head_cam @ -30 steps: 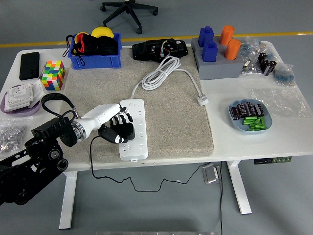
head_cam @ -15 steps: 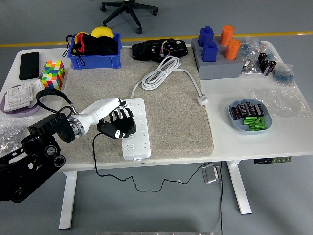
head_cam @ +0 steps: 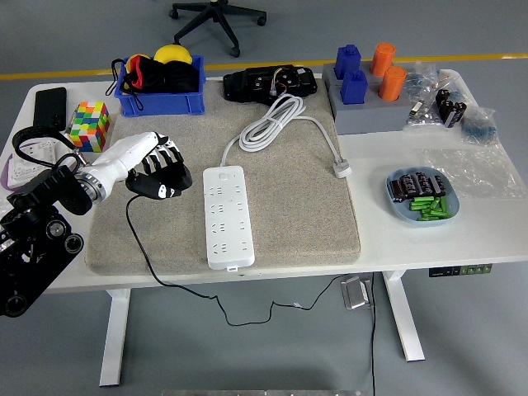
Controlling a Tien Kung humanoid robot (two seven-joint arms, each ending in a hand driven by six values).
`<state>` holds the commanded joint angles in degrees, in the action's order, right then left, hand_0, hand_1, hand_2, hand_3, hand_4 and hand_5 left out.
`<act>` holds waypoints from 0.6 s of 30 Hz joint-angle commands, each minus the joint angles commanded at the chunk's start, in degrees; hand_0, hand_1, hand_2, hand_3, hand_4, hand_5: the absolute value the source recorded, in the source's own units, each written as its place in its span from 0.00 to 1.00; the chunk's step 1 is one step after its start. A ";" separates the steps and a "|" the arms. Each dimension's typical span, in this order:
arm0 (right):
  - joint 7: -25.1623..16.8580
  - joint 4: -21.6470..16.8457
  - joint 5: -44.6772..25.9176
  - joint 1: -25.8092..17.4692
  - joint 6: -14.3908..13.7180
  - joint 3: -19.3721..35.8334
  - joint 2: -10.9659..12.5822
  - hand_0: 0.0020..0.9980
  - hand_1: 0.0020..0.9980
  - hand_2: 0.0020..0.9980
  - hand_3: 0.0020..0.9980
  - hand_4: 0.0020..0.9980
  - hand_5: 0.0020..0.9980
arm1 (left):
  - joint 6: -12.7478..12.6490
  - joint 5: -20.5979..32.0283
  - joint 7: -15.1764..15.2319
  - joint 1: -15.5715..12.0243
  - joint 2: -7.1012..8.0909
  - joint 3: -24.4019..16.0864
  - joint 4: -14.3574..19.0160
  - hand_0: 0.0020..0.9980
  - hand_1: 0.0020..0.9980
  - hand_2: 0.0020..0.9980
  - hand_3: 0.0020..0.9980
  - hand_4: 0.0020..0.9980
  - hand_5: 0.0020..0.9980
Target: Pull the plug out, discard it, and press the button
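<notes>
A white power strip [head_cam: 224, 216] lies on the grey mat [head_cam: 289, 206], with all its sockets showing bare. Its own white cord [head_cam: 272, 122] is coiled behind it and ends in a white plug [head_cam: 341, 171]. My left hand [head_cam: 162, 175] is to the left of the strip, over the mat's left part. Its fingers are curled on a black plug. The plug's thin black cable [head_cam: 140, 247] trails from the hand across the mat and down over the table's near edge. The right hand is out of view.
A blue bin [head_cam: 158, 89] and a colour cube [head_cam: 89, 125] stand at the back left, with a phone [head_cam: 49, 110] and a purple tray [head_cam: 25, 165] at the left edge. A grey block with blue and orange pegs [head_cam: 367, 97] and a blue dish of batteries [head_cam: 421, 198] are on the right.
My left hand has moved from over the strip's upper and middle sockets to the left and back, carrying the black plug and its cable off the strip. The strip has shifted slightly.
</notes>
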<state>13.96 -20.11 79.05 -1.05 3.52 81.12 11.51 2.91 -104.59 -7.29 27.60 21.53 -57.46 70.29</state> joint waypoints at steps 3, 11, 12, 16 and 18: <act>-0.01 -0.05 -0.09 0.09 0.00 -0.13 0.03 0.79 0.75 0.75 0.75 0.80 0.85 | -0.47 0.14 0.62 1.18 -0.51 0.31 -3.47 0.46 0.40 0.45 0.58 0.75 0.00; 0.00 0.06 -0.10 0.07 -0.01 0.01 -0.05 0.79 0.75 0.75 0.75 0.80 0.85 | -0.35 1.83 1.10 2.99 -1.49 2.26 -9.22 0.49 0.49 0.51 0.59 0.77 0.00; 0.02 0.12 -0.06 0.05 0.01 0.02 -0.06 0.79 0.75 0.75 0.75 0.80 0.85 | -0.32 2.01 1.13 3.18 -1.59 2.47 -9.70 0.49 0.49 0.51 0.59 0.77 0.00; 0.01 0.11 -0.07 0.00 0.00 0.00 -0.04 0.79 0.75 0.75 0.75 0.80 0.85 | -0.52 2.48 1.41 3.68 -1.75 3.05 -10.75 0.54 0.54 0.55 0.61 0.78 0.00; 0.01 0.09 -0.06 0.02 0.00 -0.02 -0.03 0.79 0.75 0.75 0.75 0.80 0.85 | -0.52 2.70 1.44 3.93 -1.74 3.41 -11.08 0.54 0.54 0.55 0.61 0.78 0.00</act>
<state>13.97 -20.01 78.99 -1.04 3.52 81.11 11.48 2.39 -101.89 -5.84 31.53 19.78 -54.04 59.22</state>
